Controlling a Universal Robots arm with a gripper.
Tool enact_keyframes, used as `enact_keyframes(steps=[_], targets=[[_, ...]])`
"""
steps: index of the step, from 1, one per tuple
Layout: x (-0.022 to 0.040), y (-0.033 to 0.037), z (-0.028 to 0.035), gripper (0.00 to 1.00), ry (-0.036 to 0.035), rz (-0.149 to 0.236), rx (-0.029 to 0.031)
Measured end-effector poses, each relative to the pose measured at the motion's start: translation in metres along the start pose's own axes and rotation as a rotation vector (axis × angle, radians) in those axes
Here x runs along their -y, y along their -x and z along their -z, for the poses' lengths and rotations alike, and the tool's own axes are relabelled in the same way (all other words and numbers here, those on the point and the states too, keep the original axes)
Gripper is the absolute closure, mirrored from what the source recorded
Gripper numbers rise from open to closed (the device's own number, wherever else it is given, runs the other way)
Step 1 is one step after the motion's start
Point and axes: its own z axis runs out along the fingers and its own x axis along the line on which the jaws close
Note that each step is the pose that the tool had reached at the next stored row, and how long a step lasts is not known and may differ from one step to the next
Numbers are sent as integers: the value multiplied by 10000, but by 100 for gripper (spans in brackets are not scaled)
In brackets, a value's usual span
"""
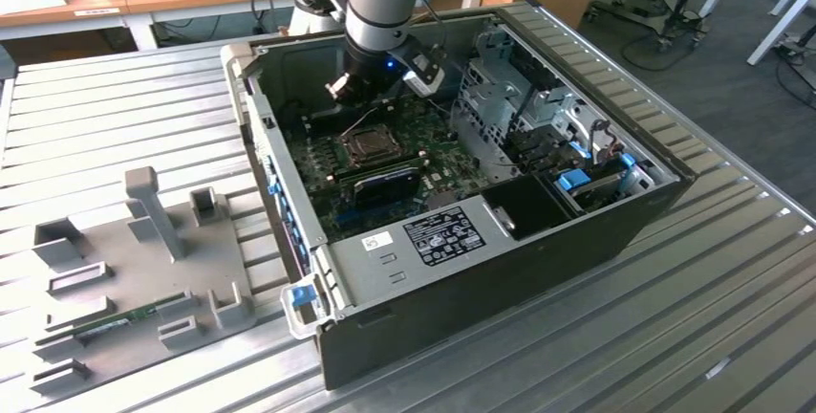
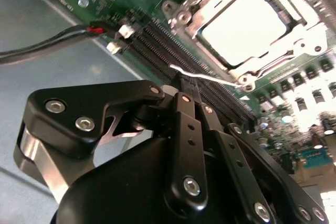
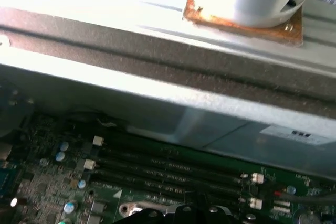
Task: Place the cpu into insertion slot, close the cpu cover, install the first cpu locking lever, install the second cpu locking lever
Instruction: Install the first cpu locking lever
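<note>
Fingers [image 2: 188, 116] observed closed together, tips at a thin silver locking lever [image 2: 210, 77] beside the insertion slot [image 1: 370, 145]; the lever is not pinched. Across the exterior view, left to right: grey fixture plate [image 1: 115, 284] is recorded on the table [image 1: 714, 327], then the open computer case [image 1: 599, 241]. The cpu [image 2: 244, 22] is seated in the slot; the cpu cover [image 2: 273, 51] is judged lowered. Lever latching is judged not yet done.

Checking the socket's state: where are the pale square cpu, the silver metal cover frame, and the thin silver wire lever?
Pale square cpu [image 2: 244, 24]: second wrist view, centre of its face.
Silver metal cover frame [image 2: 302, 40]: second wrist view, its side bar.
Thin silver wire lever [image 2: 207, 77]: second wrist view, mid-length.
</note>
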Motion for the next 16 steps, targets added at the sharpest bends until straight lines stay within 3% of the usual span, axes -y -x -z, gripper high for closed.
enact_keyframes(steps=[1,2,8,12,16], targets=[[0,0,1,90,85,-5,22],[-1,-1,1,90,107,-6,28],[0,-3,0,90,152,-4,44],[-2,-8,0,90,349,-13,104],[-4,-17,0,90,369,-10,116]])
